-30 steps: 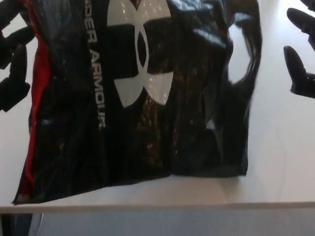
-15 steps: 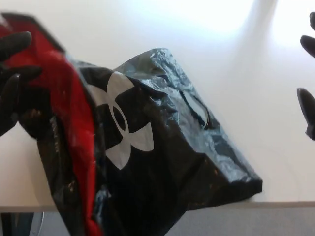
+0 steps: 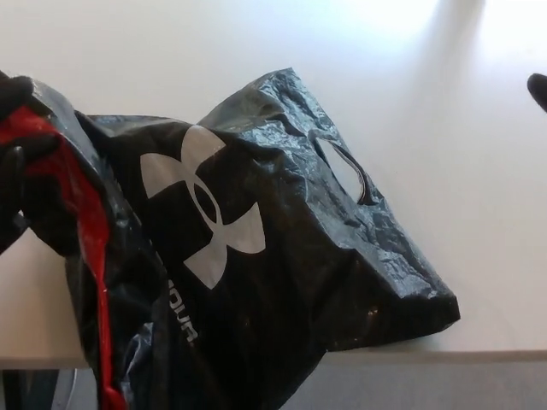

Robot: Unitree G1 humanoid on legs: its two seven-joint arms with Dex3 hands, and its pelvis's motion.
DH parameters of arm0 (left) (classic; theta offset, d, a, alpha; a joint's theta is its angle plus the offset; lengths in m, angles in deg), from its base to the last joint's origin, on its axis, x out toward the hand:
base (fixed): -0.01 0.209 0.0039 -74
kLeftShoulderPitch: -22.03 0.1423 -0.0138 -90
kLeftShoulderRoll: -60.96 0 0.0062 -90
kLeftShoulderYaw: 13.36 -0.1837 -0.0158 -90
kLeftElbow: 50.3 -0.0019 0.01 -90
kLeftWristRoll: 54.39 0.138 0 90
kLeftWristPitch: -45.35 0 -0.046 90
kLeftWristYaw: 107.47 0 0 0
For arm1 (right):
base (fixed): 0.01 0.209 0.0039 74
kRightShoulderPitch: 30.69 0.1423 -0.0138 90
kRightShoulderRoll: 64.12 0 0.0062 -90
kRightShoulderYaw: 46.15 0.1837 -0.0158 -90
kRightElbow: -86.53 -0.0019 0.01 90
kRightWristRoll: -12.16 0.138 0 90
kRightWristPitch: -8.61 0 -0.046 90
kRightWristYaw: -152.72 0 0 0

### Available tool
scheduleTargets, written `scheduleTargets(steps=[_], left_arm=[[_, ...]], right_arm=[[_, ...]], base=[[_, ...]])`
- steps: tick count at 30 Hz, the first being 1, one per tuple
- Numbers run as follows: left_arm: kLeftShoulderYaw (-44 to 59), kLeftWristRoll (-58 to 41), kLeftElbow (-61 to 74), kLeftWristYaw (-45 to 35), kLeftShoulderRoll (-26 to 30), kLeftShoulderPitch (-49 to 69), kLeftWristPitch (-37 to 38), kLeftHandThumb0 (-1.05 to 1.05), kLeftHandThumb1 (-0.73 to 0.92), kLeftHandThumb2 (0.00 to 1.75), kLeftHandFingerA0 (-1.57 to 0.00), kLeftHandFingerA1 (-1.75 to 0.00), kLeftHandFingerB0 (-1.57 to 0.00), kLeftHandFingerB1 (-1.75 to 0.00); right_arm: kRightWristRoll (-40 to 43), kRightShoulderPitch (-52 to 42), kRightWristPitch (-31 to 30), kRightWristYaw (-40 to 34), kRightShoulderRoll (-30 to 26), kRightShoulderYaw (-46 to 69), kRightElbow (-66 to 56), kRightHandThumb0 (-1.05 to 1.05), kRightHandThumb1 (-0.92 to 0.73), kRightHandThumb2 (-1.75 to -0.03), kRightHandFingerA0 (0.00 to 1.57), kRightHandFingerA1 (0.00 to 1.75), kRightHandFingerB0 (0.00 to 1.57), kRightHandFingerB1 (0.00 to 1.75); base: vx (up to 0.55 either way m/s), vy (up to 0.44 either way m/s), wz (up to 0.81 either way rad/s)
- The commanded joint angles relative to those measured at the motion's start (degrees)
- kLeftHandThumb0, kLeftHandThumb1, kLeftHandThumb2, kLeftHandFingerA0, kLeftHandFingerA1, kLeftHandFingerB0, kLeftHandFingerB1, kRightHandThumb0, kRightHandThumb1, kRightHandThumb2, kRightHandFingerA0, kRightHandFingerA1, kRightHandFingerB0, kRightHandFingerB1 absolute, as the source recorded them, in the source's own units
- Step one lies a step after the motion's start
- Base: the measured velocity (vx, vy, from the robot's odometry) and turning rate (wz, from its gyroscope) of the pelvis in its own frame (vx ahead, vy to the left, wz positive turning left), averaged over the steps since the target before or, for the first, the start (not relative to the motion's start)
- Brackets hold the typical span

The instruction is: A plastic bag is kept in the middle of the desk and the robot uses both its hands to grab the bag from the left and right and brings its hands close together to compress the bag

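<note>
A black plastic bag (image 3: 282,256) with a white logo and a red side strip lies crumpled on the white desk (image 3: 171,51), its lower left part hanging over the front edge. My left hand (image 3: 15,171) is at the picture's far left, its black fingers closed on the bag's raised left side by the red strip. Of my right hand (image 3: 538,88) only a dark tip shows at the right border, well apart from the bag. The bag's handle cutout (image 3: 342,166) faces up toward the right.
The desk's front edge (image 3: 479,352) runs along the bottom, with grey floor below it. Bare white desk lies behind the bag and to its right.
The view has stayed the same and the bag, flat a second ago, is now bunched and lifted at its left by my left hand. My right hand has slid almost out of the picture.
</note>
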Motion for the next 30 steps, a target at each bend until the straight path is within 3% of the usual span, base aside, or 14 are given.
scheduleTargets(steps=[1,6,8,10,11,16,18,19,23,24,25,27,28,30], left_arm=[[3.41,-3.05,2.89,0.28,-1.02,2.52,2.07,-0.62,0.92,0.67,-0.41,-0.52,-0.3,-0.39],[3.98,-3.76,6.68,-0.03,-2.9,5.76,3.04,-0.69,0.89,0.68,-0.37,-0.49,-0.28,-0.37],[3.43,-3.29,7.88,-0.25,-2.95,5.85,3.21,-0.6,0.71,1.11,-0.35,-0.6,-0.18,-0.48],[3.33,-3.05,8.2,-0.09,-2.95,5.72,2.84,-0.6,0.71,1.11,-0.35,-0.6,-0.18,-0.48],[2.86,-2.19,6.55,0.29,-2.66,4.04,2.26,-0.66,0.9,0.68,-0.39,-0.48,-0.29,-0.37],[1.98,-0.53,2.42,1.96,-2.42,-1.09,1.02,-0.68,0.92,0.72,-0.32,-0.48,-0.26,-0.38],[1.6,1.44,2.69,3.37,-3.05,-1.61,1.85,-0.71,0.92,0.74,-0.3,-0.48,-0.24,-0.37],[0.29,1.05,5.2,3.59,-4.27,-1.98,2.2,-0.77,0.92,0.75,-0.23,-0.46,-0.19,-0.34],[-2.54,0.8,11.72,2.97,-6.72,0.09,5.03,-0.82,0.92,0.79,-0.16,-0.45,-0.14,-0.32],[-3.89,1.29,14.21,2.69,-8.06,1.22,7.53,-0.34,0.56,1.16,-0.03,-0.52,0.0,-0.5],[-4.56,1.44,15.82,2.29,-8.74,2.16,9.13,-0.79,0.92,0.81,-0.15,-0.49,-0.14,-0.35],[-5.31,1.22,18.56,0.96,-10.15,5.83,13.49,-0.81,0.92,0.78,-0.16,-0.47,-0.15,-0.35],[-5.26,0.89,19.81,0.42,-10.78,8.23,15.14,-0.81,0.92,0.77,-0.18,-0.46,-0.15,-0.33],[-4.55,-0.01,19.86,-1.08,-13.05,15.0,21.94,-0.79,0.92,0.77,-0.2,-0.48,-0.16,-0.36]], right_arm=[[2.77,-4.22,8.03,1.23,1.29,1.71,-1.81,-0.77,-0.67,-1.05,0.02,0.43,0.08,0.28],[3.55,-6.99,13.11,2.51,2.46,1.53,-2.15,-0.76,-0.88,-0.67,0.09,0.32,0.07,0.23],[4.38,-9.4,15.83,3.36,3.16,1.31,-3.09,-0.8,-0.72,-1.07,0.0,0.36,0.09,0.23],[4.45,-9.85,16.76,3.57,3.22,1.14,-3.1,-0.8,-0.72,-1.07,0.0,0.36,0.09,0.23],[4.5,-10.62,17.55,3.76,3.45,0.86,-3.5,-0.72,-0.89,-0.68,0.08,0.32,0.08,0.2],[5.61,-11.07,19.39,4.17,4.27,-1.04,-4.53,-0.73,-0.69,-1.05,0.04,0.38,0.05,0.28],[5.06,-12.17,21.12,4.3,4.95,-2.23,-5.14,-0.73,-0.89,-0.66,0.09,0.32,0.06,0.24],[5.12,-12.38,22.88,4.4,5.42,-2.64,-5.77,-0.81,-0.7,-1.08,0.0,0.39,0.09,0.23],[5.16,-13.2,25.76,4.48,5.93,-2.86,-6.37,-0.85,-0.71,-1.08,0.0,0.37,0.09,0.2],[4.01,-13.45,26.17,3.97,6.07,-2.41,-6.73,-0.74,-0.66,-1.08,0.01,0.4,0.01,0.27],[1.77,-13.76,27.12,3.23,6.67,-1.84,-6.69,-0.75,-0.66,-1.08,0.02,0.42,0.02,0.27],[-3.46,-14.9,30.66,2.84,7.78,-0.8,-5.53,-0.79,-0.68,-1.08,0.06,0.36,0.06,0.24],[-5.41,-15.62,32.76,3.03,8.39,-0.67,-4.35,-0.8,-0.89,-0.67,0.07,0.32,0.06,0.25],[-6.76,-19.66,39.41,5.87,7.45,-0.81,2.55,-0.85,-0.7,-1.08,0.0,0.26,0.08,0.19]], base=[[0.0,0.0,0.0],[0.0,0.0,0.0],[0.0,0.0,0.0],[0.0,0.0,0.0],[0.0,0.0,0.0],[0.0,0.0,0.0],[0.0,0.0,0.0],[0.0,0.0,0.0],[0.0,0.0,0.0],[0.0,0.0,0.0],[0.0,0.0,0.0],[0.0,0.0,0.0],[0.0,0.0,0.0],[0.0,0.0,0.0]])
